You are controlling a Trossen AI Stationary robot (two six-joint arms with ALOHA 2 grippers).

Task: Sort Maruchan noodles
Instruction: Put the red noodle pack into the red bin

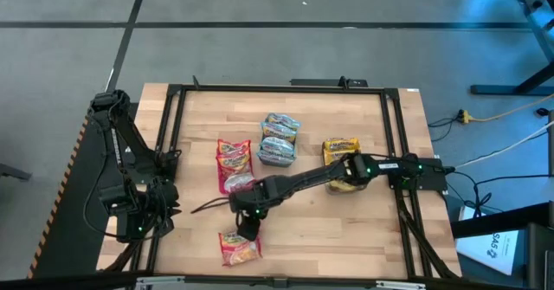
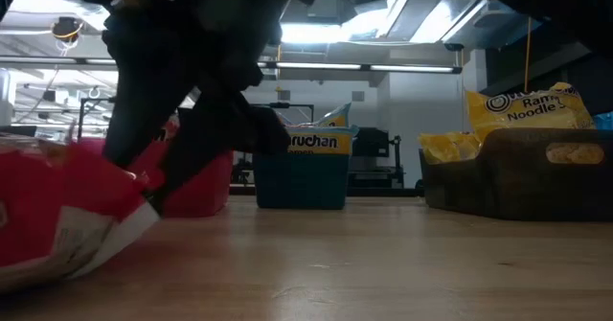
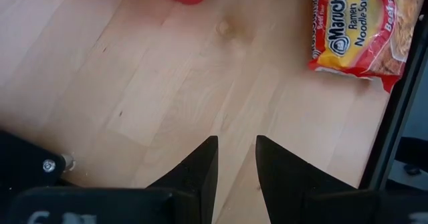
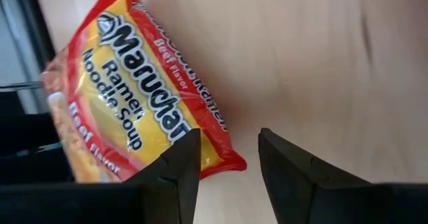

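Observation:
One red Maruchan noodle packet (image 1: 240, 248) lies flat on the wooden table near its front edge. It also shows as the red packet (image 4: 127, 117) in the right wrist view and the red packet (image 2: 48, 206) in the low view. My right gripper (image 1: 248, 228) has reached across the table and stands open, slanting down just behind this packet. In the right wrist view, the gripper (image 4: 227, 162) has the packet's corner (image 4: 231, 162) between its fingers. My left gripper (image 3: 235, 164) waits open at the table's left edge, over bare wood. My right gripper has one finger (image 4: 177, 167) in front of the red packet's edge. I cannot tell whether it touches the wrapper. The packet lies flat on the table.
Behind stand a pink bin with red packets (image 1: 234, 164), a stack of light-blue packets (image 1: 279, 139) in a blue bin (image 2: 306, 172), and yellow packets (image 1: 340, 150) in a grey bin (image 2: 517, 172). A dark frame (image 1: 169, 143) runs around the table.

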